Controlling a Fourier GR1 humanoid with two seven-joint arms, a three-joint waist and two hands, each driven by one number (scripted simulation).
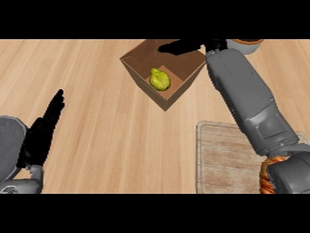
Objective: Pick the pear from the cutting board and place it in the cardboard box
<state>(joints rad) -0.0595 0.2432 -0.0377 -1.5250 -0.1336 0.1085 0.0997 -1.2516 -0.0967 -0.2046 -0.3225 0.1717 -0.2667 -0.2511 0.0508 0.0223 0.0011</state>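
The yellow-green pear (pixel 159 79) lies inside the open brown cardboard box (pixel 184 84) near the counter's far edge; the black right hand (pixel 179 46) hangs above the box's far rim, fingers relaxed and holding nothing, and the left hand (pixel 42 132) rests open near the counter's near-left edge.

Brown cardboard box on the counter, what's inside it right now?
A yellow-green pear lies on the floor of the open brown cardboard box. The right hand hangs over the far rim, hiding that corner's inside.

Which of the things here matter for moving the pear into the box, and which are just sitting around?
Job: pear, lying in the box; cutting board, with a croissant partly hidden by the right arm; right hand over the box's far edge.

Lying about: left hand, open and resting at the left; pot, partly hidden behind the right forearm.
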